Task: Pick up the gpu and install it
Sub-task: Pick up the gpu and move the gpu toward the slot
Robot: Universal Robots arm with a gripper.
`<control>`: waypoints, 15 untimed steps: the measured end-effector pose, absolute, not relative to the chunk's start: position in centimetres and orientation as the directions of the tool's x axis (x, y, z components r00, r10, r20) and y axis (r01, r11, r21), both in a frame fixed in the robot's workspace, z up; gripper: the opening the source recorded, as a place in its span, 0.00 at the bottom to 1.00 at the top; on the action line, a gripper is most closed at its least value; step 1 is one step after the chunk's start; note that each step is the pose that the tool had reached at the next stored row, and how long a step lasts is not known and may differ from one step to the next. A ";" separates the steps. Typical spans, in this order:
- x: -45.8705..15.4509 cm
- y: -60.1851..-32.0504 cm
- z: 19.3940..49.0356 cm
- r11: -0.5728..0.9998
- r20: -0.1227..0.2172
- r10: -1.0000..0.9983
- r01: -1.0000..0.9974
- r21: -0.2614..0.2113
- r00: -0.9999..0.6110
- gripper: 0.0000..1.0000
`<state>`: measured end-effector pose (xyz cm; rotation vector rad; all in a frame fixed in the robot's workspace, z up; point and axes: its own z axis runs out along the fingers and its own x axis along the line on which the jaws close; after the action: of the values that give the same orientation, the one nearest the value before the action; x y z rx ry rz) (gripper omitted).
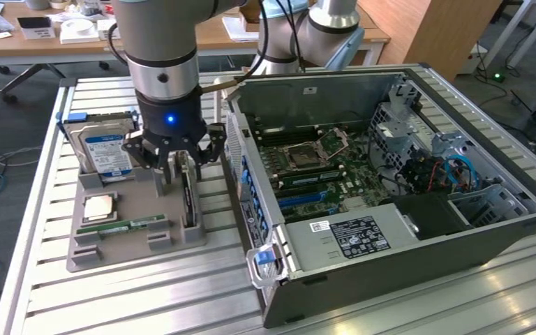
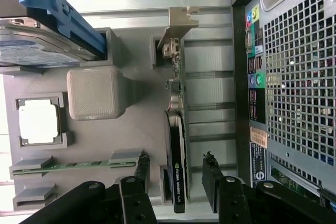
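Exterior view: your gripper [image 1: 176, 174] sits low over gpu [image 1: 190, 202]. gpu stands on edge in slot of gray tray [image 1: 128, 244], just beside open PC case [image 1: 389, 230]. Hard drive [image 1: 105, 146] upright in same tray.

Wrist view: you see 2 fingers [image 2: 210, 174] straddling gpu, gap each side. Jaws open, nothing gripped. RAM stick [image 2: 68, 165] stands on edge in tray.

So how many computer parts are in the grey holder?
4. The hard drive stands at the far end of the grey holder, the square processor lies midway, the RAM stick beside it, and the gpu stands on edge between the open fingers. None seems hidden.
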<state>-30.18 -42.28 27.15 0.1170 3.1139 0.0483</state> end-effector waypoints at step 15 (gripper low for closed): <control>-30.0 -42.3 26.3 0.997 -0.024 0.075 0.074 0.032 -0.997 0.53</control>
<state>-30.01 -42.28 26.35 0.1166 3.1137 0.0485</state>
